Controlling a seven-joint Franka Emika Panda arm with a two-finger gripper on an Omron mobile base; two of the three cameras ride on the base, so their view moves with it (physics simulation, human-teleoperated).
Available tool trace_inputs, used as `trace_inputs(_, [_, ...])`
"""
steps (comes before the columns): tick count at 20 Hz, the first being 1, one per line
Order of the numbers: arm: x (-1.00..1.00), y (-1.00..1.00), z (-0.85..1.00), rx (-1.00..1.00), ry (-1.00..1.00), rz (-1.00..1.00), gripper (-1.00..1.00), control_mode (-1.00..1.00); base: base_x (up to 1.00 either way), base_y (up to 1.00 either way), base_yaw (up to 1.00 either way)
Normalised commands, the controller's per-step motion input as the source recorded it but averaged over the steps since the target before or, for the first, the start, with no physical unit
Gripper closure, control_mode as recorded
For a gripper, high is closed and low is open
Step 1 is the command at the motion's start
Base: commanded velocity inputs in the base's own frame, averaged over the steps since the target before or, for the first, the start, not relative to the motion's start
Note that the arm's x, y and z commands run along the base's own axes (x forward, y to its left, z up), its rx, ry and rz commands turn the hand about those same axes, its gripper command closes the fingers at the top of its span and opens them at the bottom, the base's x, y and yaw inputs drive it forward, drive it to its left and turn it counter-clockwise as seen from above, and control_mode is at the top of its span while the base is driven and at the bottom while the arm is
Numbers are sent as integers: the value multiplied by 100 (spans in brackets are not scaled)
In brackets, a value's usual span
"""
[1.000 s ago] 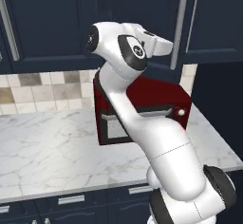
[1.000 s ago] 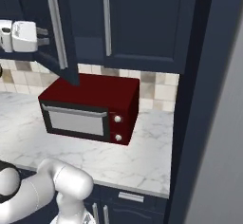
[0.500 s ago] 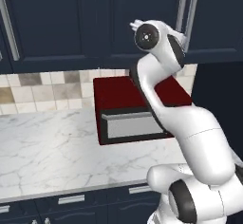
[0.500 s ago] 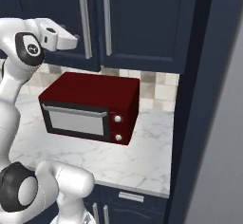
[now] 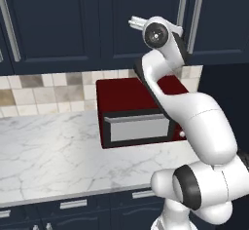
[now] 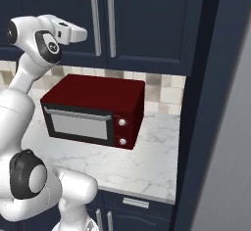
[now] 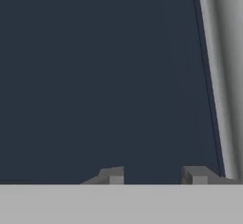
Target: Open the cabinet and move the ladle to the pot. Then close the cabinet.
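- Cabinet (image 6: 59, 10) face lies straight ahead of your fingertips (image 7: 112, 174) in the hand view: flat dark navy, nothing else on it.
- Your gripper (image 7: 154, 175) stands open. The two light grey tips are parted, with bare navy door showing in the gap and nothing between them.
- A slim silver bar handle (image 7: 222, 76) runs up the right side of the hand view, just beside the right-hand tip. You cannot tell from that view whether the tip touches it.
- From the right base view, the white hand is raised to wall-cabinet height and points toward the pair of vertical handles. It is near them but apart, with no contact to be seen.
- The cabinet door is shut, flush with the twin door (image 6: 147, 14) to its right. The two long handles stand side by side at the seam.
- The arm rises steeply from the base, with its elbow bent above the counter and its upper links crossing in front of the appliance in the left base view.
- Below the cabinet, a dark red microwave (image 6: 93, 112) sits against the tiled backsplash (image 5: 48, 85). It has a grey window, a silver bar across the top of its door and two small knobs on its right side.
- It stands on a white marble counter (image 5: 48, 151).
- Low navy drawers (image 5: 73, 204) with short handles run under the counter edge.
- A tall navy panel (image 6: 206, 103) closes the counter's right end.
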Motion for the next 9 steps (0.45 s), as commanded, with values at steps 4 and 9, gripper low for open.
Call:
trace_inputs(4, [45, -32, 11, 0, 0, 8, -100, -100, 0, 0, 0])
trace_inputs(9, [19, -31, 1, 1, 2, 10, -100, -100, 0, 0, 0])
